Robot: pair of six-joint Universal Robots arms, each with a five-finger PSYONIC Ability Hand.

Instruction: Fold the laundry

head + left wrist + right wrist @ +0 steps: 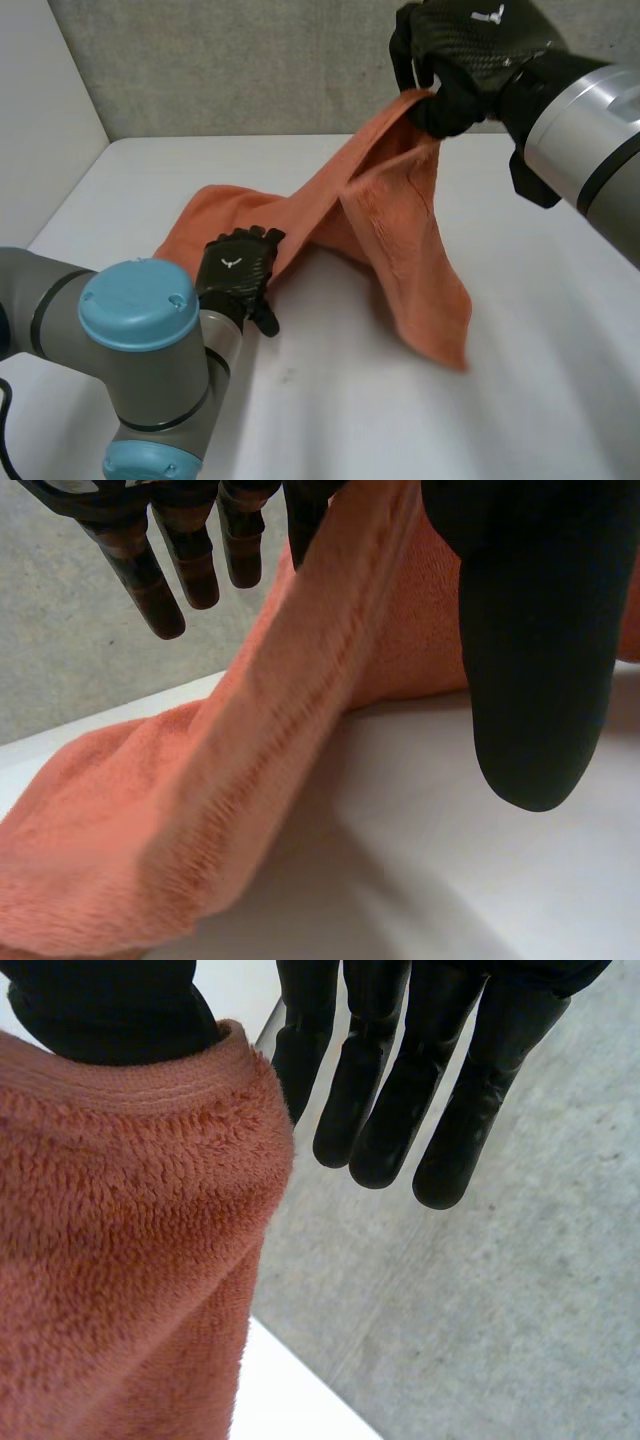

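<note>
Holds orange towel (pixel 390 230) by a corner, pinched between thumb and fingers of right hand (pixel 470 60), lifted above white table (pixel 520 400). Moves left hand (pixel 237 270), fingers straight and relaxed, over towel's low edge.

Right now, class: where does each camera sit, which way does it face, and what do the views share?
Head: behind the robot, looking down at the table; left arm, right arm show.
Left wrist: along the left hand towards the table.
Right wrist: along the right hand, beyond the table.
All share the orange towel.
</note>
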